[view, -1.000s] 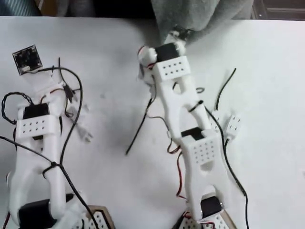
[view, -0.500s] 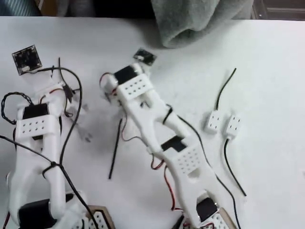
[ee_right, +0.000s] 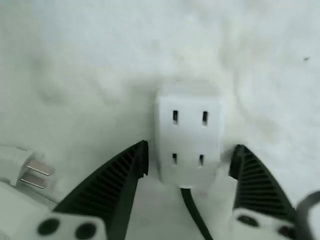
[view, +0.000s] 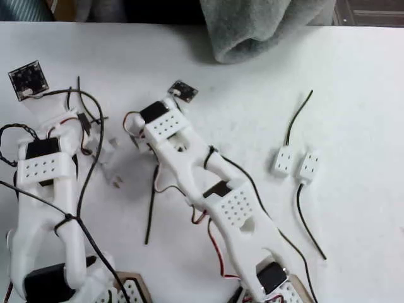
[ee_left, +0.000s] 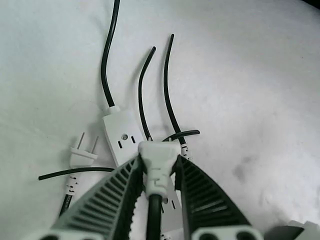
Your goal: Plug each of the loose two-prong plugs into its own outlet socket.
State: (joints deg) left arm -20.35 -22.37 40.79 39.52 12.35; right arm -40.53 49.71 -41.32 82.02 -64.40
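My left gripper (ee_left: 158, 159) is shut on a white plug (ee_left: 157, 172) with a black cord, held just over a white outlet socket (ee_left: 119, 137). A loose two-prong plug (ee_left: 82, 154) lies beside that socket, prongs pointing away. In the high view the left gripper (view: 88, 126) sits at the far left and a loose plug (view: 115, 182) lies near it. My right gripper (ee_right: 191, 149) is open, its fingers straddling another white outlet socket (ee_right: 187, 135) without touching it. In the high view the right gripper (view: 134, 136) is left of centre, and that socket's black cord (view: 150, 211) trails toward the front.
Two more white sockets (view: 284, 160) (view: 309, 166) with black cords lie on the right of the white table (view: 353, 95). A grey cloth (view: 252, 28) hangs over the far edge. A second plug's prongs (ee_right: 30, 175) show beside my right gripper. Thin wires loop around the left arm.
The right arm has swung from the table's middle far edge to the left, dragging the black cord with it. The left arm has shifted slightly away toward the far left.
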